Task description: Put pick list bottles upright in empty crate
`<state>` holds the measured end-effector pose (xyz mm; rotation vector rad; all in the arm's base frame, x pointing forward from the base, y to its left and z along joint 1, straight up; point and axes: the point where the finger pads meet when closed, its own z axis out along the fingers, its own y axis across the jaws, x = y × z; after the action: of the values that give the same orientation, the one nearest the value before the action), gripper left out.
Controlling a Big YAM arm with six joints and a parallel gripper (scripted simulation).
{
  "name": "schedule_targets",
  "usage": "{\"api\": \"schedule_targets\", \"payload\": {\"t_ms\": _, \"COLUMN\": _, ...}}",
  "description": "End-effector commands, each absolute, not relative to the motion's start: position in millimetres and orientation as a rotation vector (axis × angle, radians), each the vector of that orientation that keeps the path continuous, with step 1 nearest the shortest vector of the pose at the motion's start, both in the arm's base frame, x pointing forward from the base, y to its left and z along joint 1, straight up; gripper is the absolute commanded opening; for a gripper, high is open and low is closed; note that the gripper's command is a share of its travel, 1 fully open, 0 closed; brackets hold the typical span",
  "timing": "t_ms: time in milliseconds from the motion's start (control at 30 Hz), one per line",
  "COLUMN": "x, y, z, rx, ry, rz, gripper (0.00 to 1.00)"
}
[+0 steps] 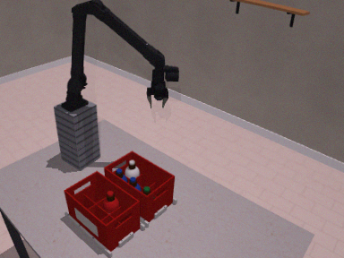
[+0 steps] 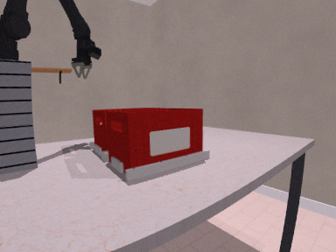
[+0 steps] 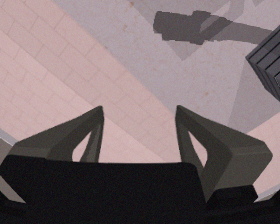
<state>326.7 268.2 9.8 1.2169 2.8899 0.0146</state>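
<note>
Two red crates stand side by side on the grey table. The near crate (image 1: 102, 208) holds one red-capped bottle (image 1: 110, 202). The far crate (image 1: 140, 181) holds a white bottle (image 1: 132, 169) and several blue-capped and green-capped bottles. My gripper (image 1: 158, 99) hangs high above the floor, beyond the table's far edge, well away from both crates. It is open and empty, as the wrist view (image 3: 140, 137) shows.
The arm's grey ribbed pedestal (image 1: 78, 134) stands on the table's back left. A wooden shelf (image 1: 263, 4) hangs on the far wall. In the exterior view the crates (image 2: 149, 137) hide their contents, and the table edge runs to the right.
</note>
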Motion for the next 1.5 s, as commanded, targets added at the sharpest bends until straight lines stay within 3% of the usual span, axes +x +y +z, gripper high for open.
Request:
{"api": "schedule_targets", "payload": {"t_ms": 0, "x": 336.8, "y": 296.1, "z": 32.5, "rx": 1.254, "ry": 2.851, "rz": 0.059, "gripper": 0.61}}
{"api": "schedule_targets", "payload": {"t_ms": 433, "x": 326.9, "y": 339.7, "z": 60.1, "rx": 1.254, "ry": 2.85, "rz": 0.08, "gripper": 0.61}}
{"api": "schedule_targets", "payload": {"t_ms": 1467, "x": 324.2, "y": 328.0, "z": 49.2, "rx": 1.258, "ry": 2.859, "rz": 0.052, "gripper": 0.61}}
